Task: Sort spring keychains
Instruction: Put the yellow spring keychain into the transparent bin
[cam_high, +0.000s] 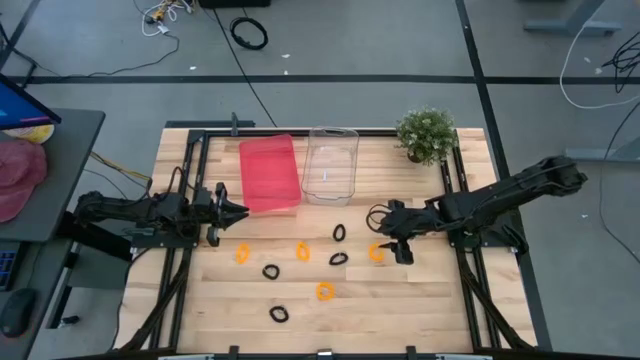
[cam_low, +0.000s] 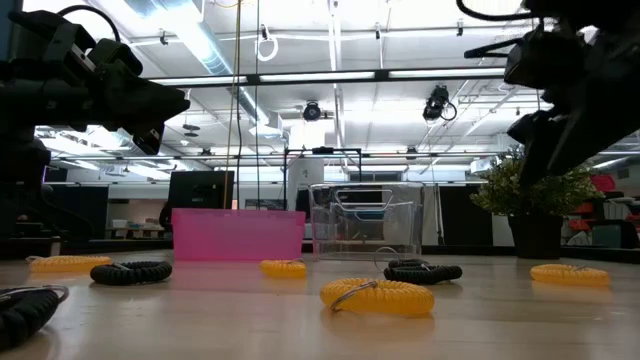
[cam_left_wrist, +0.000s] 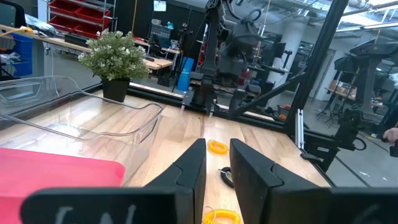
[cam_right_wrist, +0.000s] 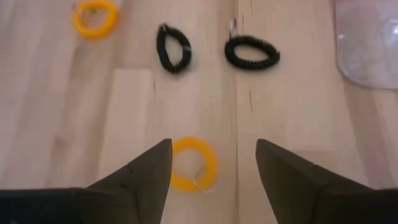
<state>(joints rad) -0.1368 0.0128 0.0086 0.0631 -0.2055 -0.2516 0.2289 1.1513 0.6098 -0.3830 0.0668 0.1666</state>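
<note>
- right gripper (cam_high: 391, 249) hangs over the surface (cam_high: 420, 300), on the potted plant (cam_high: 427, 135) side of the clear bin (cam_high: 331, 164), fingers spread wide, holding nothing
- right wrist view: an orange keychain (cam_right_wrist: 193, 163) lies on the wood between the two spread fingers (cam_right_wrist: 146, 171), not touched; same one sits just beside the gripper in the high view (cam_high: 376, 253)
- two black keychains (cam_right_wrist: 173, 48) (cam_right_wrist: 252, 52) lie past it, toward the clear bin; one more orange loop (cam_right_wrist: 94, 17) farther off
- left gripper (cam_high: 240, 211) sits just beside the pink bin (cam_high: 269, 173), on the side away from the clear bin, above the surface
- left fingers (cam_left_wrist: 189, 171) stand close with a narrow gap, nothing pinched between them
- spring keychains all loose on the surface, in front of the two bins, none inside a bin
- high view: four orange, including (cam_high: 242, 254), (cam_high: 303, 251), (cam_high: 324, 291); four black, including (cam_high: 270, 270), (cam_high: 279, 314)
- pink bin and clear bin stand side by side, nearly touching
- low view: black coil (cam_low: 377, 296) nearest the camera, bins behind it
</note>
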